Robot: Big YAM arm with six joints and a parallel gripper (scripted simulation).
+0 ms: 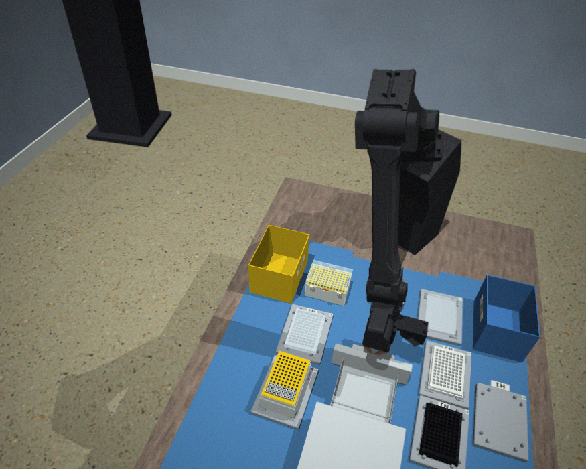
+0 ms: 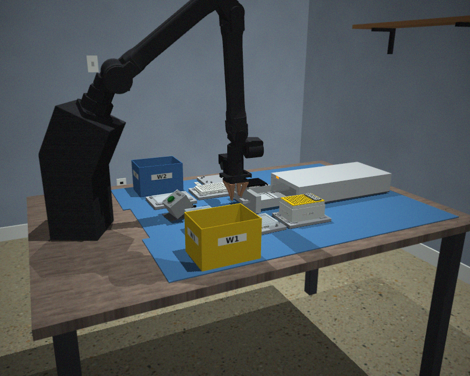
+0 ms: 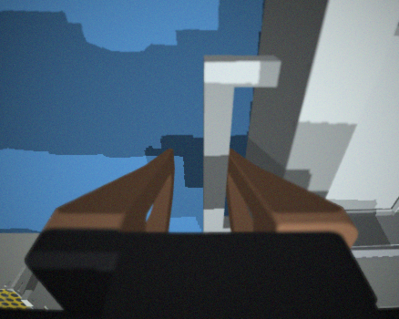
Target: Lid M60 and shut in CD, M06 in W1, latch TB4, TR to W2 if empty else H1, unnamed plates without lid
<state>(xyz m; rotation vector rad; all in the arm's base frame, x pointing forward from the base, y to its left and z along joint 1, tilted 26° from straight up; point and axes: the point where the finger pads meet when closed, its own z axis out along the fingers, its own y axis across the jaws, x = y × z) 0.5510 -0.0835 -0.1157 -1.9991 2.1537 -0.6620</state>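
My gripper (image 1: 376, 353) (image 2: 237, 194) (image 3: 199, 158) points down at the front of cooler CD's drawer (image 1: 347, 359) (image 2: 254, 199). Its fingers are partly open and straddle the drawer's grey handle bar (image 3: 217, 137). The bar lies against the right finger, with a gap on the left. The drawer is pulled out of CD's housing (image 1: 353, 439) (image 2: 332, 180) and its floor (image 1: 363, 393) (image 3: 365, 68) is bare. The clear plate (image 1: 305, 330) sits on N4 and the white plate (image 1: 447, 370) (image 2: 210, 187) on N3. The lid (image 1: 441, 313) lies on the lid park.
Yellow bin W1 (image 1: 272, 287) (image 2: 223, 238) and blue bin W2 (image 1: 500, 343) (image 2: 158, 175) stand upright. Tip box TB4 (image 1: 328, 280) stands beside W1. Tip rack TR (image 1: 284, 376) (image 2: 302, 206) holds several tips. A black plate (image 1: 439, 434), bare nest H1 (image 1: 501, 421) and the DONE key (image 2: 171, 198) are nearby.
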